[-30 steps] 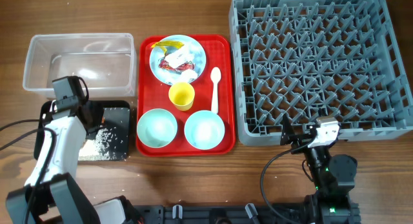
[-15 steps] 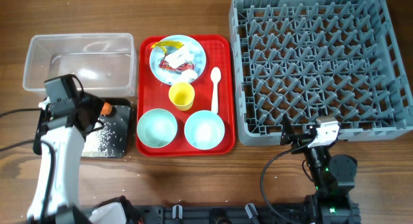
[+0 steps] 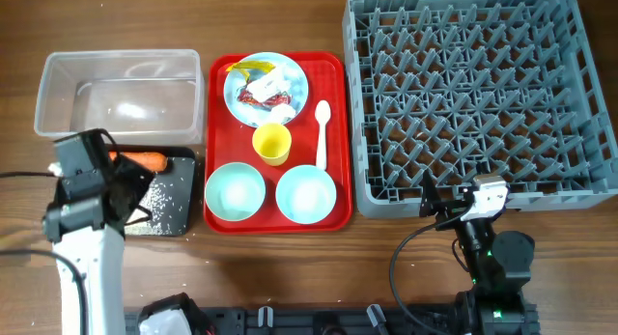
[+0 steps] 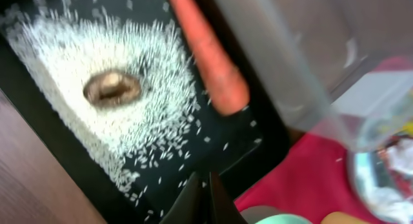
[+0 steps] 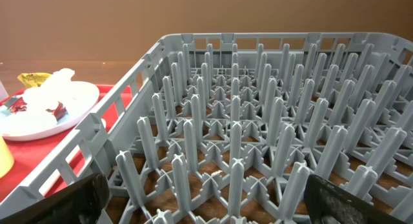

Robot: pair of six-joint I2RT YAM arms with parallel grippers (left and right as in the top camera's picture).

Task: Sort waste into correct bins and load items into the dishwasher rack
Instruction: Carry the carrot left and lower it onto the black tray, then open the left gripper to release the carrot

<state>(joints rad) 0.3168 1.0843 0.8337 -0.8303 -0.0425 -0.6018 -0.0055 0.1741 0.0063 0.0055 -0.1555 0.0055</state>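
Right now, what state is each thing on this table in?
carrot: lying in the black tray
rice grains: scattered in the black tray
brown food lump: sitting among the rice
clear tub: empty
rack: no dishes in it
plate: upright, holding wrappers and tissue
bowl by the black tray: upright
bowl by the rack: upright
yellow cup: upright
spoon: lying flat
left tool: shut, holding nothing
right tool: open, holding nothing

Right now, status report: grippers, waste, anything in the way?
Left gripper shut, empty, over black tray. Right gripper open, facing rack. Carrot, rice, brown lump in tray; wrappers on plate. Nothing blocking.
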